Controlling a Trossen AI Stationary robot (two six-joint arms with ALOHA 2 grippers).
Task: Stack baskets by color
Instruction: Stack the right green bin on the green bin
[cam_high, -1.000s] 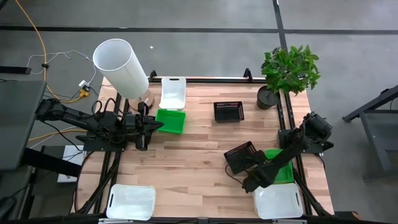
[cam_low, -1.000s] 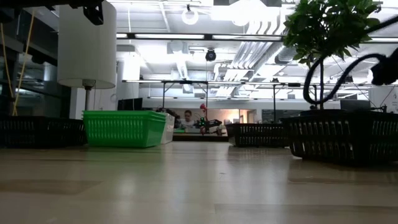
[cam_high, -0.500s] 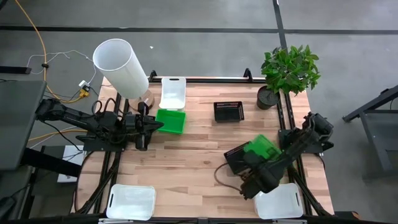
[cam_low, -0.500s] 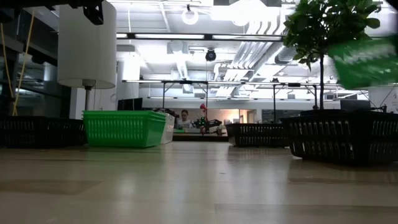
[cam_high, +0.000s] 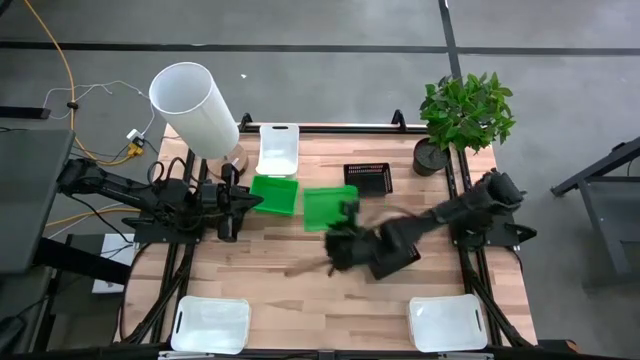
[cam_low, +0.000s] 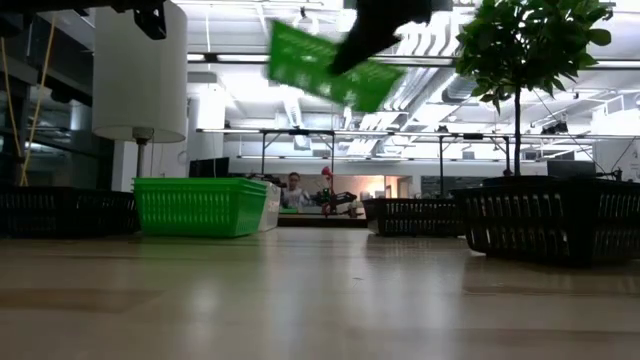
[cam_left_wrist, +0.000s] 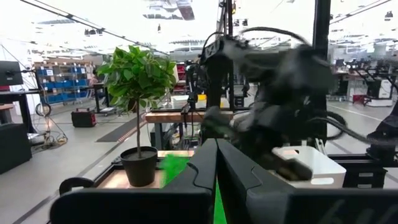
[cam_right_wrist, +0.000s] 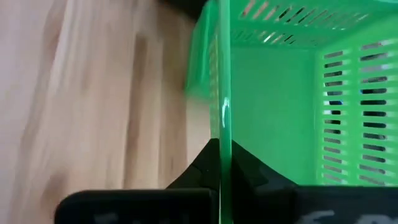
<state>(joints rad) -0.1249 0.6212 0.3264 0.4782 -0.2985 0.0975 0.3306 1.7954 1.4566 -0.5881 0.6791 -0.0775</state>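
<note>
My right gripper (cam_high: 343, 222) is shut on a bright green basket (cam_high: 328, 207) and holds it in the air over the middle of the table; the low view shows this basket (cam_low: 325, 68) tilted, high above the tabletop. A second green basket (cam_high: 275, 195) rests flat on the table at the far left, next to a white basket (cam_high: 278, 150). My left gripper (cam_high: 252, 200) is shut on nothing and hangs still at the left edge of the resting green basket. Black baskets sit far centre (cam_high: 367, 179) and under my right arm (cam_high: 398, 262). My right gripper pinches one side wall of the green basket at its rim (cam_right_wrist: 222, 118), with one finger (cam_right_wrist: 249, 168) inside the basket and the other (cam_right_wrist: 198, 169) outside. The fingers slant downward from the table's right side. The basket is lifted clear of the table and tilted.
Two white baskets lie at the near edge, left (cam_high: 210, 325) and right (cam_high: 448, 322). A tall white cylinder (cam_high: 195, 105) stands at the far left corner and a potted plant (cam_high: 465, 115) at the far right corner. Bare wood lies between the near baskets.
My right gripper has lifted the green basket from the near right part of the table, beside the black basket, and swung it up and toward the table's left and far side, to the middle. The wrist has rolled, and the basket has turned and tipped with it.
</note>
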